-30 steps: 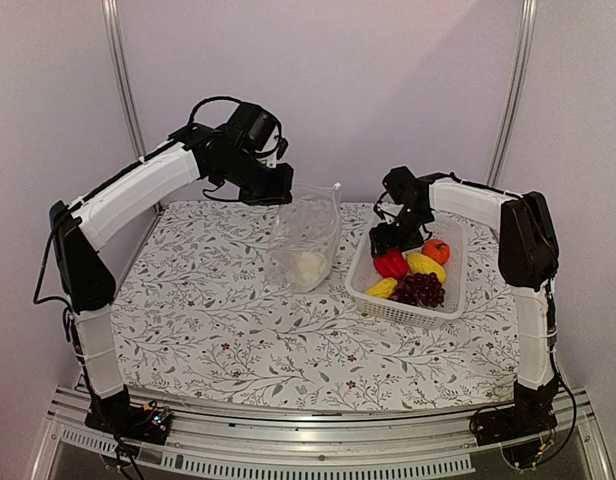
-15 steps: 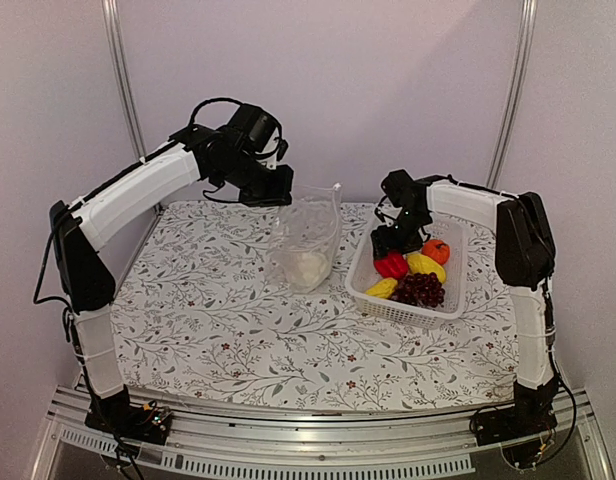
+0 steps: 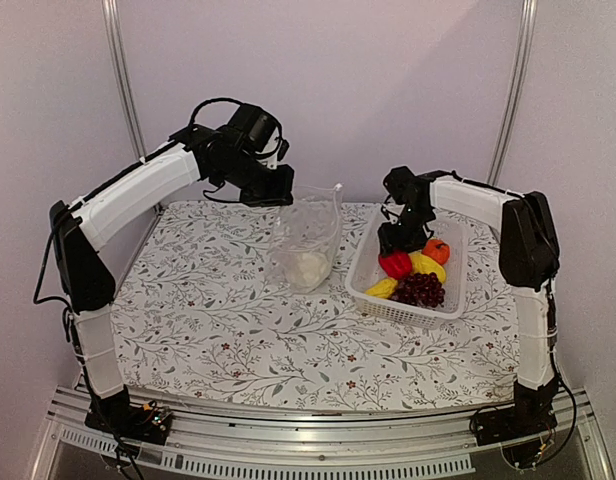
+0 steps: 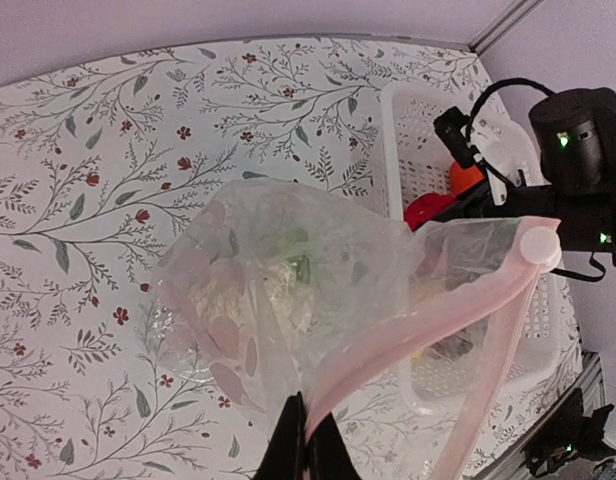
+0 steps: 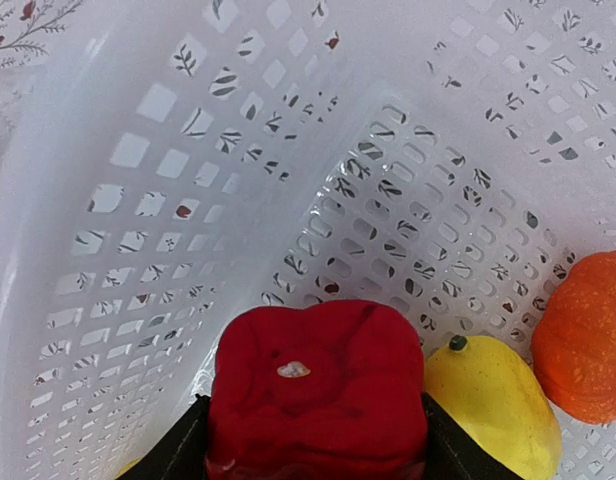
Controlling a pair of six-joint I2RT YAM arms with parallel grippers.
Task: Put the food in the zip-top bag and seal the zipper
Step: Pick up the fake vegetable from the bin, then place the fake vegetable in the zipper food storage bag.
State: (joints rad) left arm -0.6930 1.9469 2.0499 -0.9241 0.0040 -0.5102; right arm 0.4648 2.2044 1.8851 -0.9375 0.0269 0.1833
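My right fingers [image 5: 183,452] have narrowed over the last second and now pinch the glossy, blocky red pepper [image 5: 313,390] in the perforated white basket [image 5: 188,200], at three o'clock from the bag [image 4: 288,270]. I judge it ready to lift. My left fingers [image 4: 288,445], pressed together, pinch the crinkly clear bag's rim, holding it open. A white lump [image 3: 310,268] already lies inside.
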